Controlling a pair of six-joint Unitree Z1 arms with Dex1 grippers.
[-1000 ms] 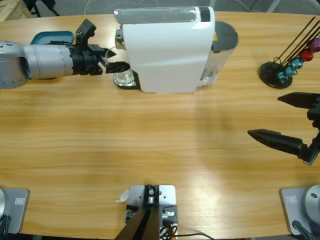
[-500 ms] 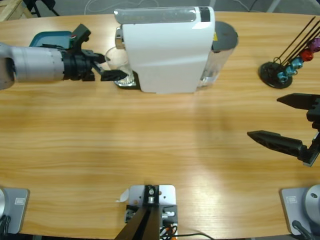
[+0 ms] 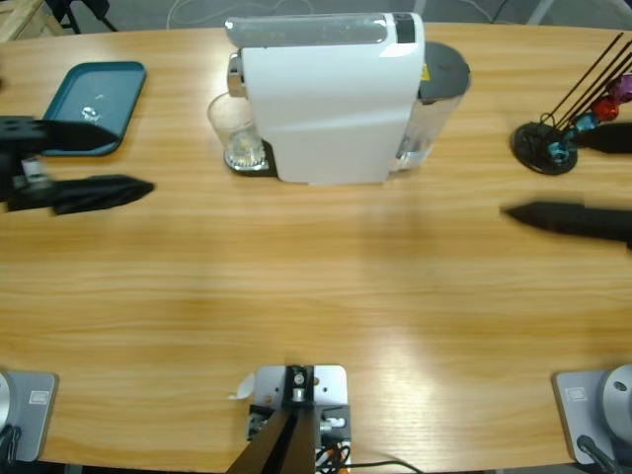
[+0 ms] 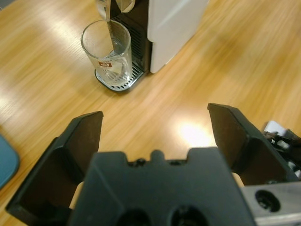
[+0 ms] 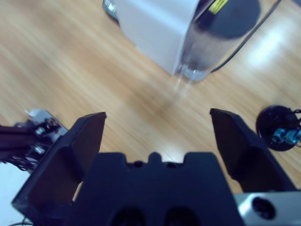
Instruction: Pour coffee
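A clear glass (image 3: 237, 133) (image 4: 106, 52) stands upright on the drip tray (image 4: 117, 84) under the spout of the white coffee machine (image 3: 326, 99) (image 4: 174, 21) (image 5: 157, 33). No coffee shows in it; its bottom looks pale. My left gripper (image 3: 128, 164) (image 4: 155, 127) hangs open at the table's left edge, well away from the glass and holding nothing. On the table's right side my right gripper (image 3: 541, 176) (image 5: 157, 127) is also open and holds nothing.
A teal tray (image 3: 99, 87) lies at the back left, partly under the left gripper's upper jaw. A black stand with coloured sticks (image 3: 545, 143) (image 5: 278, 128) sits at the back right, close to the right gripper. The machine's water tank (image 5: 218, 37) is at its right side.
The left gripper has let go of the glass and drawn back left to the table's edge, jaws spread wide. The right gripper has shifted a little toward the back and right.
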